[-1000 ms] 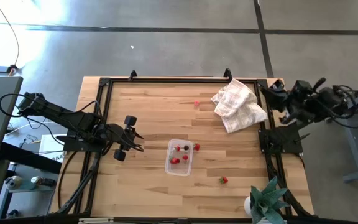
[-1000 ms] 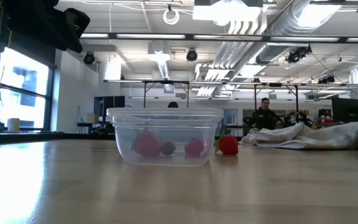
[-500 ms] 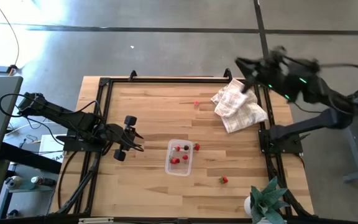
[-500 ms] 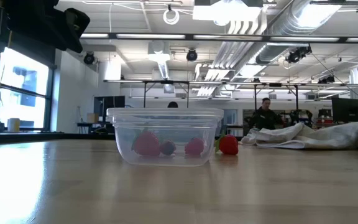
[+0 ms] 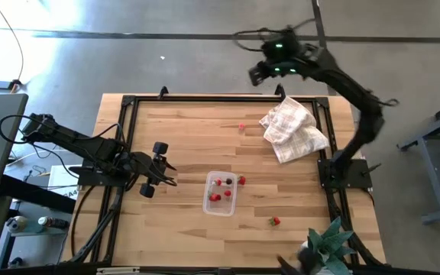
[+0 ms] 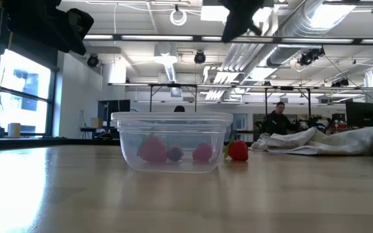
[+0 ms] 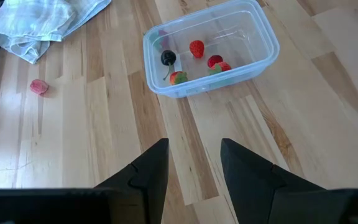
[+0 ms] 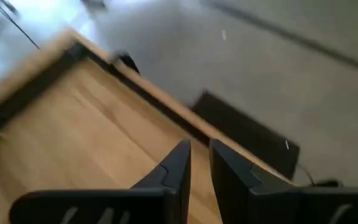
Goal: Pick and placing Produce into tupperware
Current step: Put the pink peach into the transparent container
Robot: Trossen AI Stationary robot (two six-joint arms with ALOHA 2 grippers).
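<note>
Tupperware [image 5: 221, 193] sits just beside left gripper [image 5: 168, 173].

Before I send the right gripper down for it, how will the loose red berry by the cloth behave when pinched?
The red berry looks tiny and rounded on bare wood, so a nudge would probably roll it. It seems soft, so squeeze gently. It is likely very light. The right gripper hangs beyond the table's far edge.
</note>
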